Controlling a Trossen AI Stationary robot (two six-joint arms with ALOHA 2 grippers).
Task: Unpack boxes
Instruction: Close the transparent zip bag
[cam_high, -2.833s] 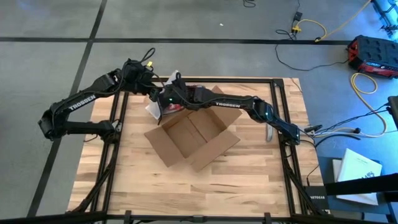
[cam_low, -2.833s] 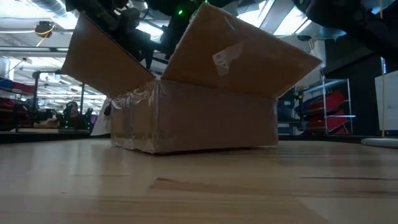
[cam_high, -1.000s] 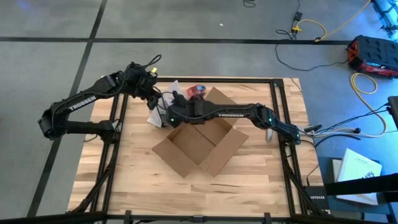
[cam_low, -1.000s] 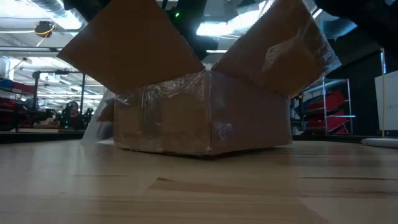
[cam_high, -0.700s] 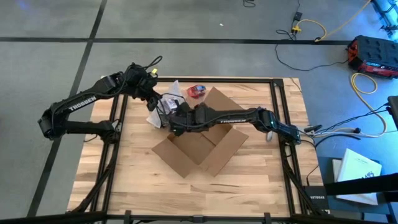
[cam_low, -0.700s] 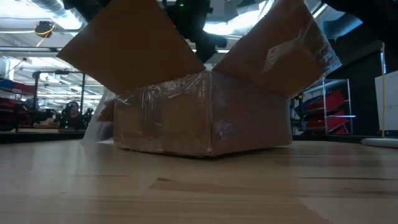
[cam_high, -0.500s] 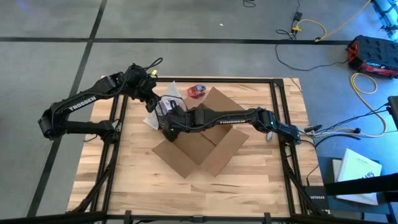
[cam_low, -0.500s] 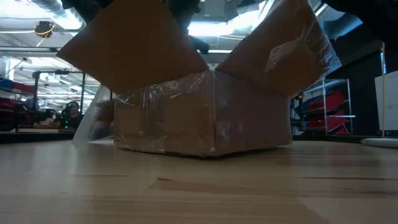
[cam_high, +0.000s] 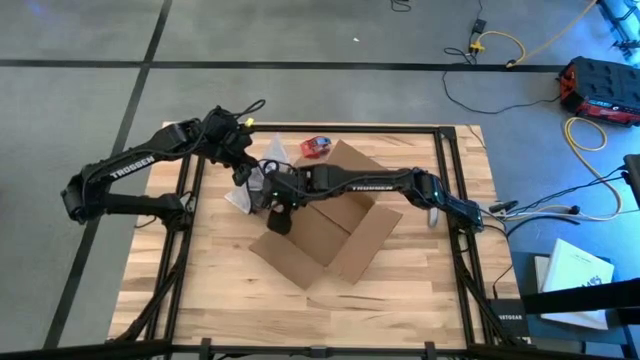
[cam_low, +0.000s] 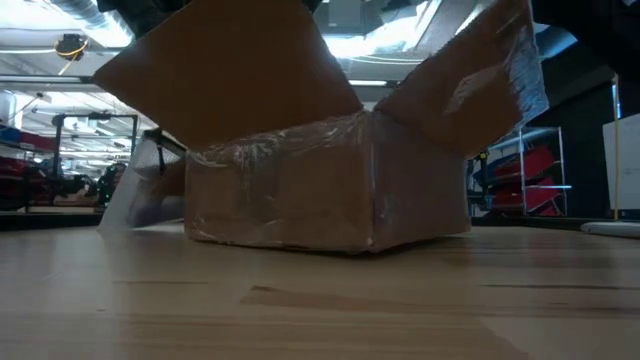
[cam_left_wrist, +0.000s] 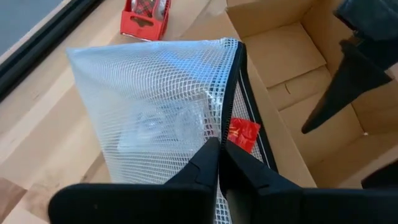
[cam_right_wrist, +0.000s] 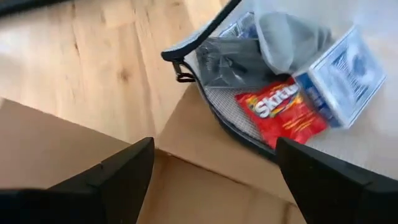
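We look straight down on a wooden worktop (cam_high: 400, 270) where the open brown cardboard box (cam_high: 322, 228) sits near the middle of the frame, flaps spread, its clear tape glinting in the low view (cam_low: 300, 190). At upper left of the overhead frame, the left gripper (cam_high: 243, 176) is clenched on a clear mesh zip bag (cam_high: 243, 192), which hangs just beside the box's left edge; from the left wrist we see the dark fingers (cam_left_wrist: 214, 165) pinched together on the bag's black zipper edge, the mesh bag (cam_left_wrist: 155, 106) spread beyond them with a small red packet (cam_left_wrist: 239, 134) showing through. The right gripper (cam_high: 281, 213) reaches across the box to its left rim, its fingers (cam_right_wrist: 124, 171) spread wide and grasping nothing, poised over the box flap next to the bag's open mouth, where a red Skittles packet (cam_right_wrist: 283, 112) and a blue-and-white card box (cam_right_wrist: 342, 78) lie inside. A small red-and-blue object (cam_high: 318, 147) rests on the worktop just above the box's upper flap.
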